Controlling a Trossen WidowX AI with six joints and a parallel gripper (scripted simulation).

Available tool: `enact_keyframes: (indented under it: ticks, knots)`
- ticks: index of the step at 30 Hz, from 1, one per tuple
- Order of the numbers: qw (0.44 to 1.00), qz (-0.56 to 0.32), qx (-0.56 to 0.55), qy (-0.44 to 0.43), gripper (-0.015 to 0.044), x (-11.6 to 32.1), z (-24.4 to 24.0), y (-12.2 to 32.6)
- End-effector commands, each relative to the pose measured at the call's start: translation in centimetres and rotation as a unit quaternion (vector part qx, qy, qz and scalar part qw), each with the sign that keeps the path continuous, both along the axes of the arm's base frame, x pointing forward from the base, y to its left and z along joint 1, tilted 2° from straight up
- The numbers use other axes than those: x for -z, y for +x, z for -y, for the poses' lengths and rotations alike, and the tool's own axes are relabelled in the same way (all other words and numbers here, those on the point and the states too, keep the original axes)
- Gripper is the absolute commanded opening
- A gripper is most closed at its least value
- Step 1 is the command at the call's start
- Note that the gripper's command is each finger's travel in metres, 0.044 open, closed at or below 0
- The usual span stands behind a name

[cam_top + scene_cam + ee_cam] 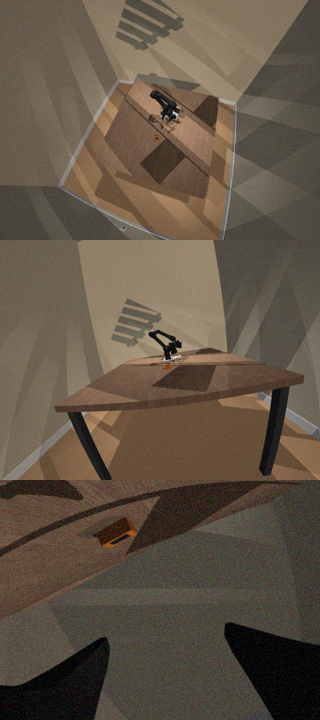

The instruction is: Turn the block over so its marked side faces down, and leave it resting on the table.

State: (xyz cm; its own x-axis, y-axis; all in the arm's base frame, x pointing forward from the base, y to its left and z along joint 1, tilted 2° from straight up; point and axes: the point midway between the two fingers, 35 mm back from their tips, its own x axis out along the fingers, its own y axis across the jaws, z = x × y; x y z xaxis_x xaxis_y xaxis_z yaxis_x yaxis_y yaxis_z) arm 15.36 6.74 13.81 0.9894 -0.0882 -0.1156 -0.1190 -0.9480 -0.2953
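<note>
The block [156, 138] [167, 367] [115, 531] is small and orange. It rests flat on the brown wooden table [124, 129] [116, 382] [30, 580]. Its dark rectangular mark, framed in orange, faces up in the top view. The marked face also shows in the wrist view, where the block is at the upper left, beyond the fingertips. My black gripper [165, 120] [167, 632] is open and empty. It is raised above the table near the arm's base, well apart from the block. The fingertips are too small to make out in the exterior view.
A white base plate [177, 113] [177, 358] lies under the arm, behind the block in the exterior view. Dark shadows cross the table, a large one beside the block. The table's front edge [180, 400] is well in front of the block.
</note>
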Motion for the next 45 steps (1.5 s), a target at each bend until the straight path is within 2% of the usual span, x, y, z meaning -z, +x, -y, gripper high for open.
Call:
enact_keyframes:
  ticks: [1,4,8,11,15,22,27,32,34,45]
  knots:
    - [1.0,-0.002,0.003,0.002,0.0426,0.0,0.0,0.0]
    - [0.998,-0.028,0.044,0.03,0.044,-0.1,0.0,0.4]
    - [0.974,-0.095,0.168,0.122,0.044,-0.1,-0.1,1.5]
    - [0.933,-0.136,0.267,0.202,0.044,0.0,-0.3,2.7]
    - [0.85,-0.167,0.391,0.31,0.044,0.2,-0.8,4.8]
    - [0.641,-0.167,0.574,0.481,0.044,0.6,-1.0,10.1]
    - [0.449,-0.137,0.666,0.579,0.044,1.0,0.4,15.2]
    - [0.235,-0.09,0.717,0.65,0.044,1.4,3.8,20.6]
    - [0.18,-0.077,0.723,0.662,0.044,1.5,4.9,21.9]
    - [0.173,-0.076,0.724,0.664,0.044,2.3,4.9,21.8]
